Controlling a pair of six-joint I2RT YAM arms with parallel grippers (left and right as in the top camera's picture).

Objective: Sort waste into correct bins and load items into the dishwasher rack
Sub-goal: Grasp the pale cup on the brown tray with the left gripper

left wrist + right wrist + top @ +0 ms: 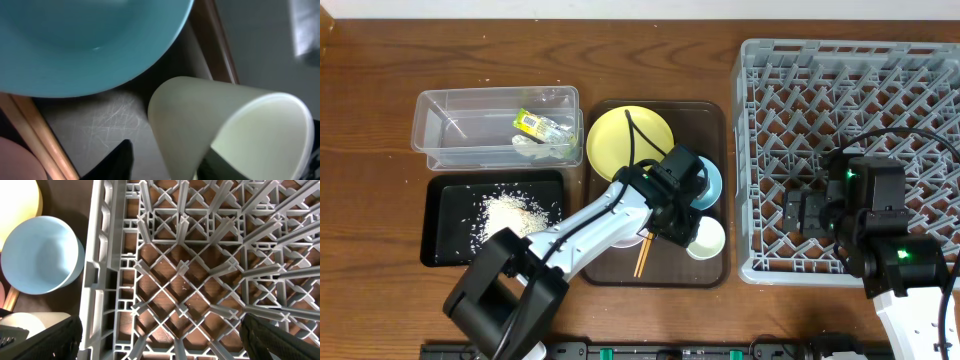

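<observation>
Cup (pixel 706 238) stands mouth-up at the brown tray's (pixel 715 115) front right corner, just beside the blue bowl (pixel 75 45). The left gripper (pixel 685 222) is down at the cup, jaws apart, with one finger (pixel 120 162) just outside its wall. The right gripper (pixel 160 345) hangs over the rack (pixel 840 100), jaws wide. The wrapper (pixel 542 125) lies in the tub (pixel 450 110), the rice (pixel 515 212) in the black tray (pixel 445 250)

Table (pixel 380 60): dark brown, wood-grained.
Dishwasher rack (pixel 850 160): grey, lattice of crosses.
Serving tray (pixel 718 120): brown.
Plate (pixel 615 140): yellow.
Bowl (pixel 42 255): light blue.
Cup (pixel 190 115): white outside, pale green within.
Chopsticks (pixel 641 260): pale wood.
Tub (pixel 445 105): clear.
Wrapper (pixel 540 125): green and yellow.
Shallow tray (pixel 445 235): black.
Rice (pixel 515 213): white.
My left arm (pixel 585 228): white shell, black joints.
</observation>
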